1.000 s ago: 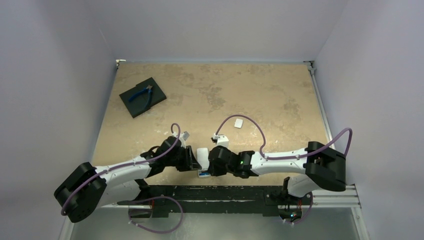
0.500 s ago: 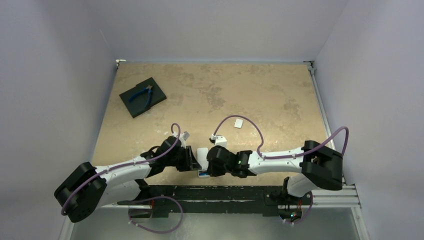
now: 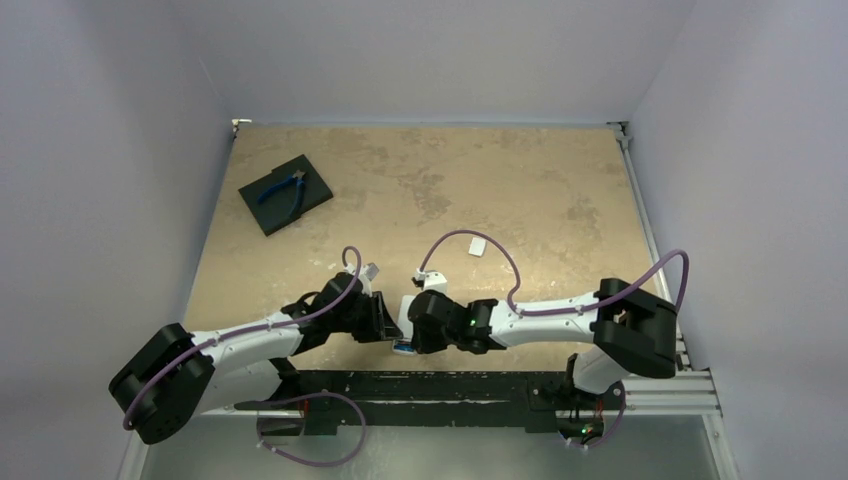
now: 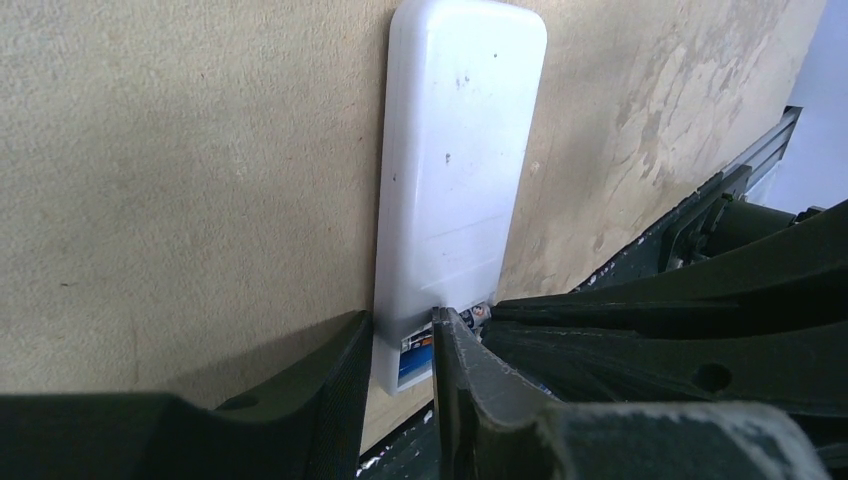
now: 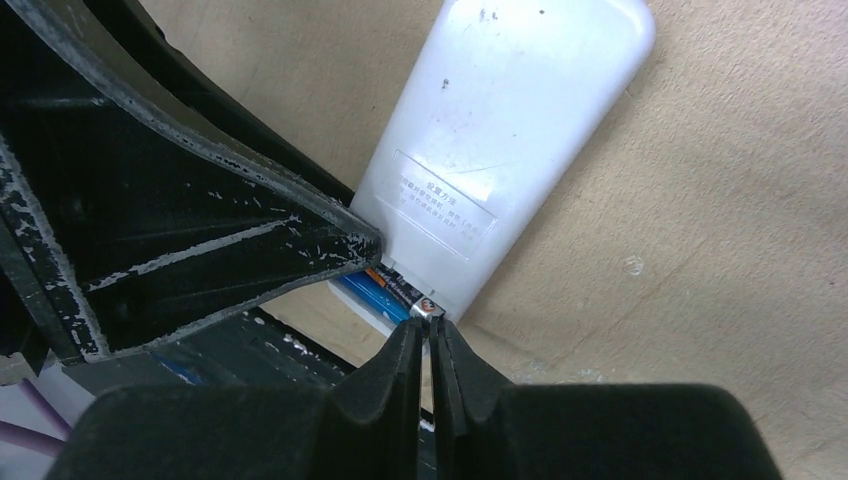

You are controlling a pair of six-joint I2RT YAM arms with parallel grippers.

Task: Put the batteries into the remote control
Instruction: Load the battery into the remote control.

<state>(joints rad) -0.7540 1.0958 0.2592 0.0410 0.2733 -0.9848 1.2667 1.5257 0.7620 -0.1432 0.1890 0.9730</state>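
White remote (image 3: 404, 308) lies near the front edge of the counter (image 3: 420, 190), between the left tool (image 3: 387, 322) and the right tool (image 3: 413, 330). Left wrist: the left tool's fingers sit a little apart at the remote's open end; I cannot tell if they squeeze it. Right wrist: the right tool rests nearly shut against the tip of the dark battery (image 5: 400, 290), which lies beside the blue battery (image 5: 362, 292) inside the remote.

Remote control (image 4: 455, 170): white handset lying back upward near the front edge of the worktop (image 4: 150, 150), label facing up, battery bay at its near end uncovered. Blue battery (image 5: 358, 292) lies lengthwise in the bay. The dark battery (image 5: 398, 288), orange-banded, lies beside it, its metal tip at the right hand's (image 5: 428, 335) fingertips.
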